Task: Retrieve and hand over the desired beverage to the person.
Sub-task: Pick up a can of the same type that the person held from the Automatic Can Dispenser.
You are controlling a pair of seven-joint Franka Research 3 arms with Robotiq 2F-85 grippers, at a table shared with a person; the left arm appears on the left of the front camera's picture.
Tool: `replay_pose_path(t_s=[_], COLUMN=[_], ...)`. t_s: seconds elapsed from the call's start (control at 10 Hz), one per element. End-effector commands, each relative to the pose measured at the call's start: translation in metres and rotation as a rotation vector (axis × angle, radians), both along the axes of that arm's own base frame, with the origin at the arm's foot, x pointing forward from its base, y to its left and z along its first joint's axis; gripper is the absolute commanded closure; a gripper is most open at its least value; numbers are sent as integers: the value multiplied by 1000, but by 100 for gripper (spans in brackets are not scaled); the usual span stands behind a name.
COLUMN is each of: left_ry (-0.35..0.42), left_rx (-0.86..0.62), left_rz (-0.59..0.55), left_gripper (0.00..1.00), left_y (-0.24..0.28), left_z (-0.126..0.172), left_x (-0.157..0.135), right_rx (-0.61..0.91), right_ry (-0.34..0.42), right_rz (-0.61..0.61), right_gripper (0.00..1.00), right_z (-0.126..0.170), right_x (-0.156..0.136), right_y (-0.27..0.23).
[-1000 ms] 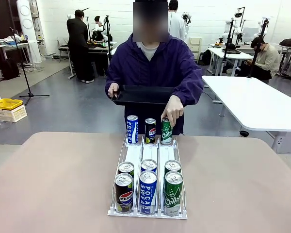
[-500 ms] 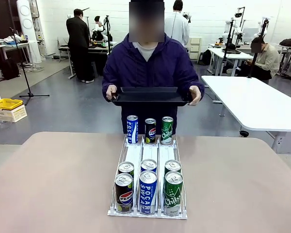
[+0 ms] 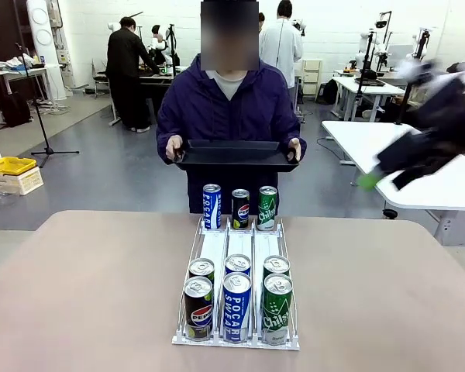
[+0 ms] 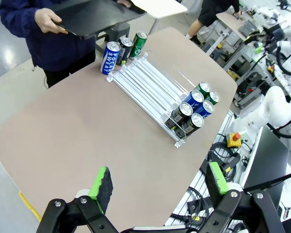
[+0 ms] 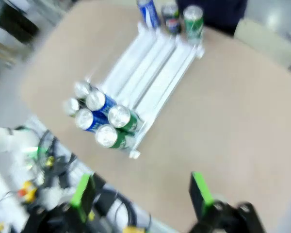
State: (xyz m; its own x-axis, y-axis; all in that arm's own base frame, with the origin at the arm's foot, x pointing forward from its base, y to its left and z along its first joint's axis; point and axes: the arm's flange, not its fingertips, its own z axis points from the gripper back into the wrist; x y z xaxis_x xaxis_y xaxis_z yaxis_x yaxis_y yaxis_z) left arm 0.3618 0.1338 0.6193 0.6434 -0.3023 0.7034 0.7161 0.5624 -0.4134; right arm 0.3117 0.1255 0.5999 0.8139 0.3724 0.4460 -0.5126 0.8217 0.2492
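At the far side of the table: person holds black tray two-handed | cans in white rack | left gripper wide, empty | right gripper wide, empty

A person stands beyond the surface's far edge, holding a black tray at both ends. Mid-surface, a white three-lane rack reaches that far edge. At its far end stand a Pocari Sweat can, a Pepsi can and a green Chilsung can, with six cans at its near end. The right hand is a blur above the right edge.
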Motion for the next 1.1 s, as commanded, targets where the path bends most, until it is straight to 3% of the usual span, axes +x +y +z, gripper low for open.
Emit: replay_pose_path(t_s=[0.0,0.2,0.3,0.5,0.6,1.0], left_ry=[-23,-23,-23,-23,-23,-23], left_rx=[-13,-13,-13,-13,-13,-13], left_rz=[-16,-16,-16,-16,-16,-16], left_gripper=[0,0,0,0,0,0], left_y=[3,3,3,3,3,3], left_z=[2,2,2,2,2,2], left_x=[0,0,0,0,0,0], right_rx=[-149,-223,-242,-226,-245,-245], right_ry=[86,128,154,191,148,148], right_rz=[-178,-387,-415,-425,-399,-399], right_gripper=[0,0,0,0,0,0], right_z=[9,-25,-43,-56,-53,-53], right_x=[16,40,46,48,43,43], right_y=[53,97,107,111,106,106])
